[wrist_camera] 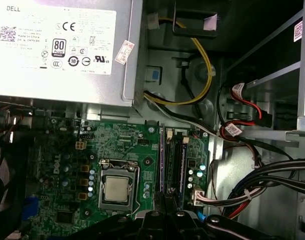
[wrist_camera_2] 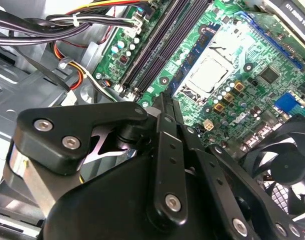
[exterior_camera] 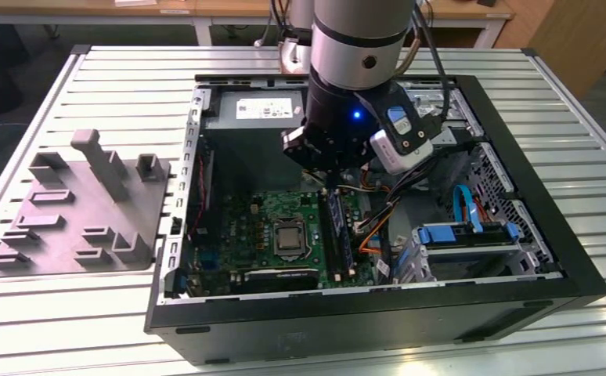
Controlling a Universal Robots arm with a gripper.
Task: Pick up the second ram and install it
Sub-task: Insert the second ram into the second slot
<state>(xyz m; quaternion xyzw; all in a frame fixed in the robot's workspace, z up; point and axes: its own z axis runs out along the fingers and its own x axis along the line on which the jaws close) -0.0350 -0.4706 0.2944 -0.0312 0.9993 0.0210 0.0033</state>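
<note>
Black two-finger gripper (wrist_camera_2: 163,102), close up in the second wrist view: finger bars meet at the tips with almost no gap. The second ram shows clamped between them, a thin board held edge-on.

Risk, my read: the tips are low inside the open black computer case (exterior_camera: 387,313). A push off the slot line could scrape the green motherboard (exterior_camera: 240,227) or bend the stick. Pressure on one end alone could leave it half-seated. The loose orange and black wires (exterior_camera: 384,210) near the slots could snag.

The second ram, a long narrow blue-green circuit-board stick (exterior_camera: 336,229), is held on edge along the memory slots. It is just beside the square silver processor (exterior_camera: 286,233), on the exterior view's right, directly under the gripper (exterior_camera: 330,174). Touching: the tips hold it.

Farther off, a grey plastic parts fixture (exterior_camera: 84,211) sits on the slatted metal table (exterior_camera: 63,329), well apart from the case.
</note>
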